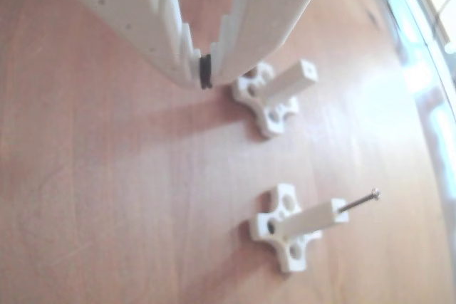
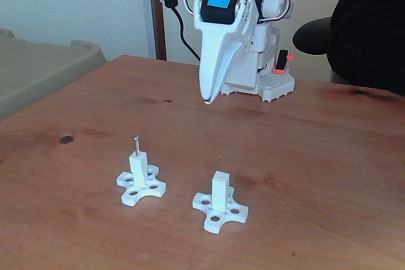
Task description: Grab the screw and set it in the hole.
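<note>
The thin silver screw stands upright in the hole of the left white post in the fixed view, with its head above the post top. The other view has the same screw sticking out of the lower post. A second post stands to the right with an empty hole in its end face, also seen as the hole. My white gripper hangs shut above the table behind both posts, holding nothing; its tips meet near the upper post.
Each post sits on a cross-shaped base with larger round holes. A grey-green bin stands off the table's left. A person's dark sleeve is at the right, by the arm's base. The table edge runs along the right.
</note>
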Tool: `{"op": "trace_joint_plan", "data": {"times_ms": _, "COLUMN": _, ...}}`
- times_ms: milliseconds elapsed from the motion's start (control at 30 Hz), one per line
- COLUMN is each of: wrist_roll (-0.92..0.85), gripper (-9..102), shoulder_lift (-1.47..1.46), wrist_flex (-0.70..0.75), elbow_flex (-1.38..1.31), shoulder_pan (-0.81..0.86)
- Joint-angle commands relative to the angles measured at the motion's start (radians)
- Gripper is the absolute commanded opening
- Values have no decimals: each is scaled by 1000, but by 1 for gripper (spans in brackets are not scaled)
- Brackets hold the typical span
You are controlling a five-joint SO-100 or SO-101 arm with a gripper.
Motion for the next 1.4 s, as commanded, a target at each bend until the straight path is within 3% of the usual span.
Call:
{"op": "trace_joint_plan", "data": {"times_ms": 0, "wrist_roll": -14, "gripper": -4, "shoulder_lift": 17, "wrist_flex": 61, "elbow_flex": -3, "shoulder_pan": -5}}
{"op": "trace_joint_plan", "data": {"times_ms": 1367, "wrist_roll": -18, "gripper": -3, "shoulder_lift": 18, "wrist_flex": 61, "elbow_flex": -3, "shoulder_pan": -5}}
